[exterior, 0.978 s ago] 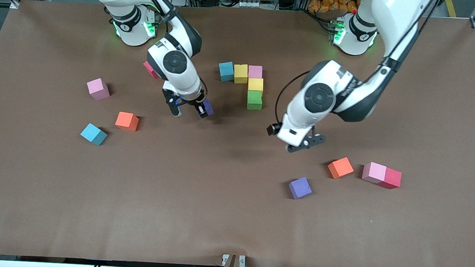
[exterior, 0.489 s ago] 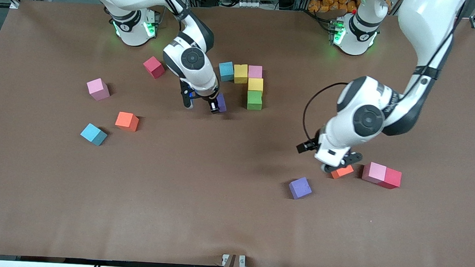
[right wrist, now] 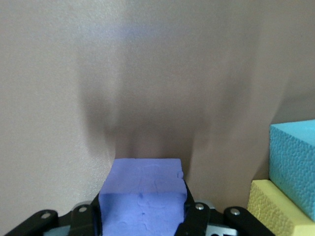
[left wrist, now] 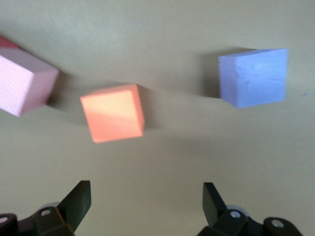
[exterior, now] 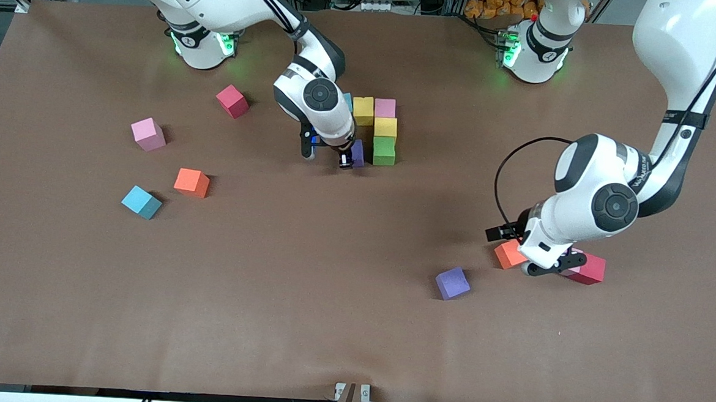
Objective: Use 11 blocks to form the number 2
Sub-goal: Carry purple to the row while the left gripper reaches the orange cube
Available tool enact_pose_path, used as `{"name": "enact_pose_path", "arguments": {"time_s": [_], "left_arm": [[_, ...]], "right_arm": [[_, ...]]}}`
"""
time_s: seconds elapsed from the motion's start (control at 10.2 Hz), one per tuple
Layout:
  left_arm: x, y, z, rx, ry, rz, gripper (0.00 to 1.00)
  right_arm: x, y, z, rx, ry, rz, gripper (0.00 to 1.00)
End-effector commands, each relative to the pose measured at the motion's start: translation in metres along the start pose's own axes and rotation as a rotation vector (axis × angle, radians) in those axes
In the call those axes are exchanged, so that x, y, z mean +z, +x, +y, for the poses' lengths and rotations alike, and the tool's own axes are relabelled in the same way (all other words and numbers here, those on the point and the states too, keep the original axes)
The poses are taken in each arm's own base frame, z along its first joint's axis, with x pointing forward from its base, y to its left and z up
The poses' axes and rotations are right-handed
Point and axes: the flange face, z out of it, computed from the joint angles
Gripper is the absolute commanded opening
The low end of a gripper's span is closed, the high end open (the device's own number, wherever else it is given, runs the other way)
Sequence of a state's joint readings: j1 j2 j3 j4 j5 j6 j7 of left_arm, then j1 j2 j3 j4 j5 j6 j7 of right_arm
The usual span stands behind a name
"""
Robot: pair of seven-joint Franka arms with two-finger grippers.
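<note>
A partial figure lies near the robots' bases: a cyan block (exterior: 347, 100) half hidden by the right arm, a yellow block (exterior: 363, 110), a pink block (exterior: 385, 108), then a yellow block (exterior: 385, 127) and a green block (exterior: 384, 151). My right gripper (exterior: 349, 157) is shut on a purple block (exterior: 357, 153) (right wrist: 142, 201), low over the table right beside the green block. My left gripper (exterior: 554, 265) (left wrist: 146, 201) is open over an orange block (exterior: 507, 254) (left wrist: 113, 119), with nothing between its fingers. Another purple block (exterior: 453, 283) (left wrist: 253, 77) lies nearer the front camera.
A red cube (exterior: 590, 269) sits beside the left gripper, against a pink block (left wrist: 22, 83) that the gripper hides in the front view. Toward the right arm's end lie a pink block (exterior: 148, 134), an orange block (exterior: 191, 182), a cyan block (exterior: 141, 202) and a red cube (exterior: 232, 101).
The right gripper carried the purple block toward the green block. The left arm swung toward its own end of the table and came over the orange block.
</note>
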State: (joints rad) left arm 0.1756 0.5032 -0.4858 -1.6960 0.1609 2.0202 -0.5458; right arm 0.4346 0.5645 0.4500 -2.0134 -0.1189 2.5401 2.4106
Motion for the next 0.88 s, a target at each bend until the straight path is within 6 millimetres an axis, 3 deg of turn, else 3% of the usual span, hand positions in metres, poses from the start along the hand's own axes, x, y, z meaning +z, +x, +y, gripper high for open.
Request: {"name": "enact_pose_path", "arguments": {"time_s": [0.0,0.1,0.39,0.78], "left_arm": [[0.013,0.009,-0.008,0.064,0.073,0.023,1.0],[0.021,0.012,-0.009,0.041,0.056,0.018,1.0],[0.038,0.033,-0.041,-0.118,0.016,0.031,1.0],[0.051,0.041,-0.052,-0.118,0.026,0.026,1.0]], "right_arm": [[0.006,-0.01,0.004,0.03,0.005,0.006,0.0],[0.006,-0.012,0.005,0.031,0.005,0.005,0.0],[0.004,-0.013,0.007,0.037,0.007,0.006,0.0],[0.002,-0.014,0.005,0.039,0.012,0.003,0.0]]}}
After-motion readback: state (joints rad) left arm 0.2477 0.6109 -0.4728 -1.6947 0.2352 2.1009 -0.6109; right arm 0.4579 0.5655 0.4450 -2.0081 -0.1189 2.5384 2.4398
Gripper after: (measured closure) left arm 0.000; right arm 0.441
